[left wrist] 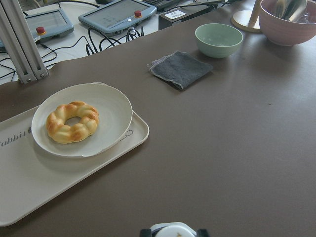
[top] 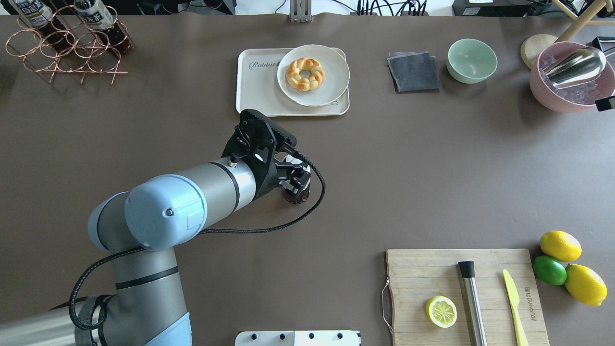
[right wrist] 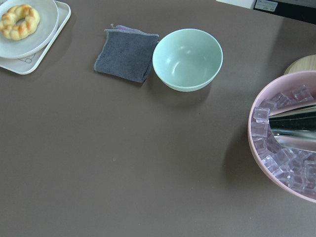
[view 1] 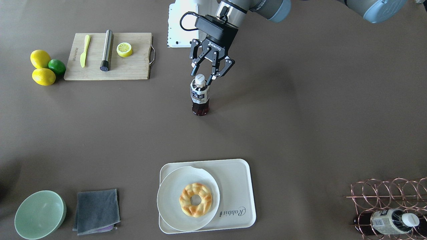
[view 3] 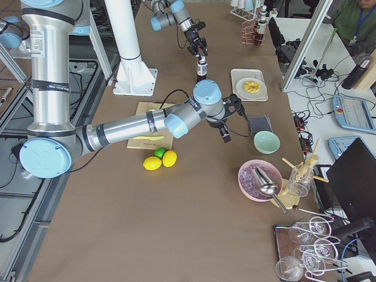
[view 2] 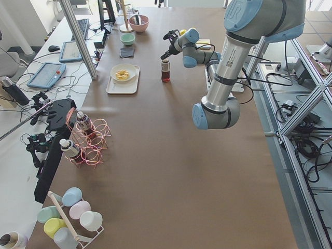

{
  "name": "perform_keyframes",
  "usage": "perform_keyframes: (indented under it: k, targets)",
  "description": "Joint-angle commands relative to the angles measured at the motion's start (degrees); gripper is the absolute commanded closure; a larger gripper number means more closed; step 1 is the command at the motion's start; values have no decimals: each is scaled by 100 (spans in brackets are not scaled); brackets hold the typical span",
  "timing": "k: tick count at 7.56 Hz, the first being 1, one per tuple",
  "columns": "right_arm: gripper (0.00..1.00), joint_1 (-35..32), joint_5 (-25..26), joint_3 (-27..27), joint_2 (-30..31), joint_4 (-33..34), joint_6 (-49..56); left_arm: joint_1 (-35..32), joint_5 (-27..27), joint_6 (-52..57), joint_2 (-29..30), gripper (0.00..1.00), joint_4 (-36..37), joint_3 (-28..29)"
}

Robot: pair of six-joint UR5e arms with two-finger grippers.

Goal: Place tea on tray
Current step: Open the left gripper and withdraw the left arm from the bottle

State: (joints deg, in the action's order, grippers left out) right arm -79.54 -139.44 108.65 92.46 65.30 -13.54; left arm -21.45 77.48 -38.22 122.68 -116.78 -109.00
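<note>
Plastic btl, small, so the tea (view 1: pixel 200 96) should be light even though it looks near full. Walls prob. give a bit if squeezed hard, and the smooth label (view 1: pixel 199 95) may be slick. It's tall for its base, so a sideways nudge could tip it. Best hold, I'd judge, is the shoulder just under the cap (view 1: pixel 199 79), where it's stiffest; a cap-only grip risks it swinging.

Looks: clear, dark reddish-brown liquid, white screw cap, white-and-dark label w/ Asian characters. It stands upright mid-bench (view 1: pixel 300 133), well apart from the tray (view 1: pixel 238 180).

Right over it hangs the left tool (view 1: pixel 202 77), jaws spread either side of the cap and wider than it, holding nothing as far as I can see. Wrist view has the cap between the dark fingertips (left wrist: pixel 146 232), just beside them; can't tell if they touch. The right tool (view 3: pixel 225 134) shows only in a side view, but it's spread.

On the tray, a plate (view 1: pixel 170 200) w/ a doughnut (view 1: pixel 195 199) takes about half; the bare strip by "Rabbit" is the likely spot. A twin btl (view 1: pixel 390 220) lies in the rack (view 1: pixel 383 186).
</note>
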Motion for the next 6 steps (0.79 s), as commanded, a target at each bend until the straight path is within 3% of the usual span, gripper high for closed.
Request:
perform_keyframes:
  k: [1,3,6]
  targets:
    - [0,0,-13,25,-17,9,0,-43,30,-37,2,3,-47,-199]
    - [0,61,-31,25,-210,26,0,-401,370,-786,-339,3,-29,-367]
    - [0,578,39,25,-815,35,-821,-2305,3195,-1171,-1584,3,59,-297]
